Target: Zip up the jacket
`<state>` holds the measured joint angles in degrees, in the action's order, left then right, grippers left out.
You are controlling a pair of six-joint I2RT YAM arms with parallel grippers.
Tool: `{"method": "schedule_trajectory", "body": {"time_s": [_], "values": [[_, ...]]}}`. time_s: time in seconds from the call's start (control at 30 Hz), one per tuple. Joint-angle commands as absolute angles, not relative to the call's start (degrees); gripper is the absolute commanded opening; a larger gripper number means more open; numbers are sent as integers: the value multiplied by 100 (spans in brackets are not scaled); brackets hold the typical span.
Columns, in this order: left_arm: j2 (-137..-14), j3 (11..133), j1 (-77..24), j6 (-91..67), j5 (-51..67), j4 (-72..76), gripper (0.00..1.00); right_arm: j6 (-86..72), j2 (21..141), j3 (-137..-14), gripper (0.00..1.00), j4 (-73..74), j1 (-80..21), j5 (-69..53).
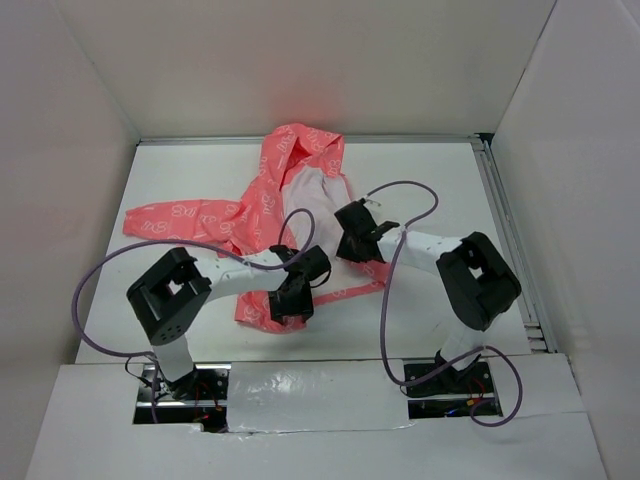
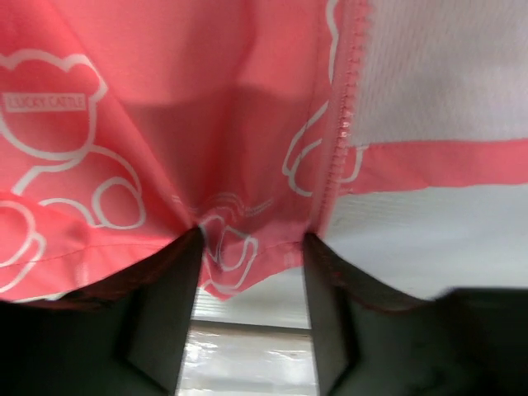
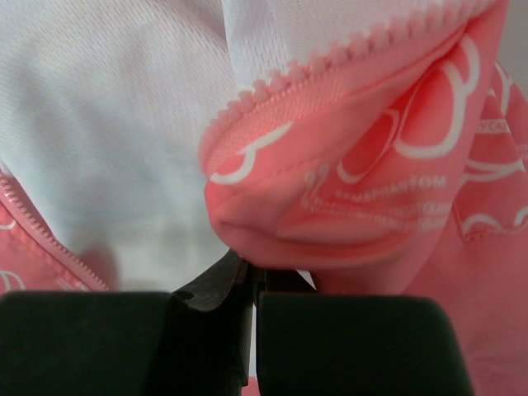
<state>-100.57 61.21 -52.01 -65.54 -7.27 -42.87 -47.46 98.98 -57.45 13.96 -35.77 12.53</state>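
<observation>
The coral-pink jacket (image 1: 270,205) with white print lies open on the white table (image 1: 430,170), hood toward the back, one sleeve stretched left. My left gripper (image 1: 290,305) is at the jacket's near hem. In the left wrist view the jacket (image 2: 206,124) lies with its hem corner between my open left gripper (image 2: 252,239); the zipper teeth (image 2: 338,140) run up beside the pale lining (image 2: 445,66). My right gripper (image 1: 352,240) is over the right front panel. It (image 3: 252,268) is shut, pinching a fold of the jacket (image 3: 355,190) under the zipper edge (image 3: 330,62).
White walls (image 1: 60,150) enclose the table on three sides. Purple cables (image 1: 95,280) loop from both arms. A metal rail (image 1: 510,240) runs along the right edge. Glossy tape (image 1: 310,385) covers the near edge between the arm bases.
</observation>
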Motion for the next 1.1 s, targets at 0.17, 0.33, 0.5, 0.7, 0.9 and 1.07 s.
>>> {"method": "schedule_trajectory", "body": {"time_s": [0.17, 0.33, 0.5, 0.7, 0.9, 1.07], "values": [[-11452, 6170, -5563, -7576, -1081, -4905, 56, -5027, 9246, -5432, 0, 1529, -3665, 1854], [-11716, 5968, -5529, -7295, -818, -4342, 21, -5124, 9150, -5291, 0, 1538, -3674, 1925], [-11086, 5626, -5414, -7243, -835, -4193, 0, -5142, 9237, -5300, 0, 1608, -3656, 1995], [-9716, 5239, -5326, -6935, -1028, -3973, 0, -5107, 9185, -5247, 0, 1548, -3586, 1943], [-7939, 5186, -5309, -5943, -1204, -3420, 0, -4290, 8360, -4800, 0, 731, -3577, 1302], [-6332, 4896, -5282, -4941, -1099, -2278, 0, -3403, 6945, -4088, 0, -243, -3560, 353]]}}
